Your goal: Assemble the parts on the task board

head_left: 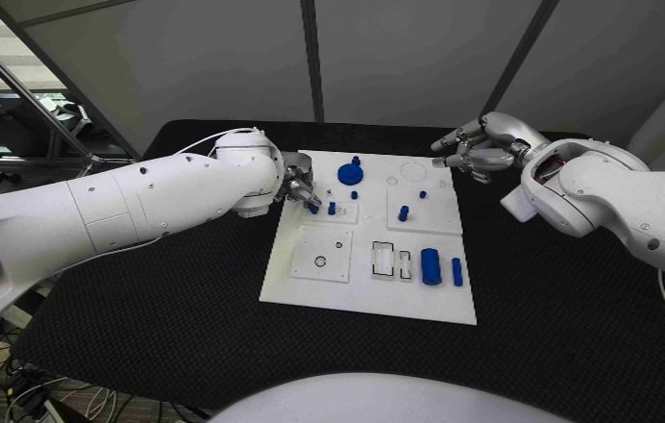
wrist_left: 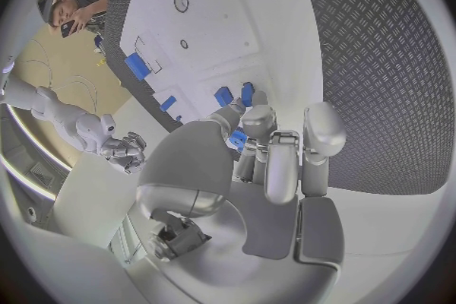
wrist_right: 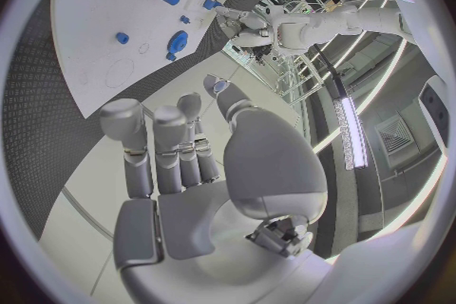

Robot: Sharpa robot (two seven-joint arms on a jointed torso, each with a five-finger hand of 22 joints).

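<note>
**Partly assembled: left robot hand working a small blue part at the board's left edge**

Roughly midway is my reading, with several pieces seated and others loose. Starting at the left robot hand, left of centre in the head view: its silver fingers are curled over the left edge of the flat white plastic task board, and the left wrist view shows a small blue part pinched at its fingertips, so it is grasping that piece, apparently at a square recessed block there. Whether the piece is already seated I cannot tell.

Moving outward across the board in the head view, I count seven more blue parts: a round blue knob-like disc at the upper middle, a tiny blue peg just below it, another short blue peg near the left hand, a small upright blue post right of centre, a small blue peg just above it, then a thick blue cylinder and a slim blue bar lying side by side at the lower right. Those last two look unplaced, beside empty rectangular slots; a round hole in the lower-left block also looks unfilled.

Further out, the right robot hand hovers at upper right over the black table, off the board's corner, fingers loosely spread and holding nothing.
</note>
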